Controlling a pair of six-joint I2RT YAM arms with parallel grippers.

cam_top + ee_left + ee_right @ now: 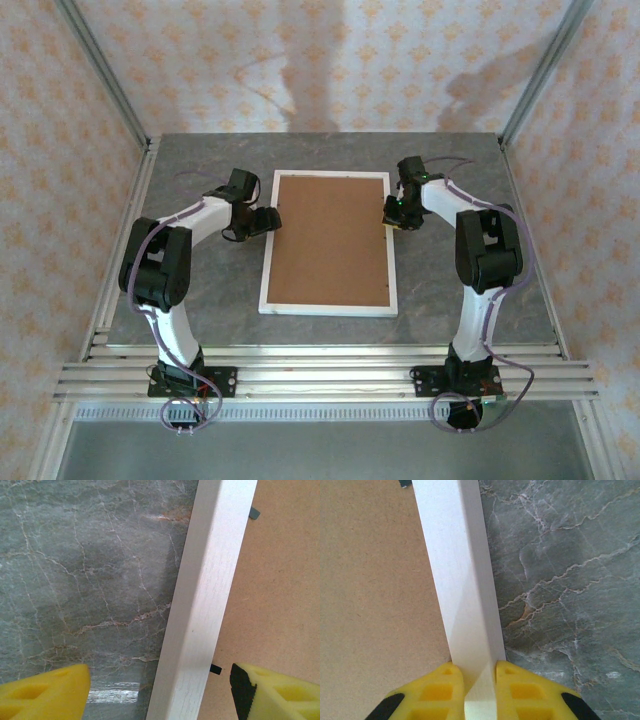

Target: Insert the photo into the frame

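your frame lies flat at the middle of the grey marble table, with a brown backing board facing up inside it. your right gripper is clamped on the frame's right rail. your left gripper has its fingers apart and straddles the left rail, one finger over the table and one over the board.

Brown backing board, marbled tabletop

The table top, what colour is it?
Grey-green marbled table top with pale veins, clearest in left wrist view.
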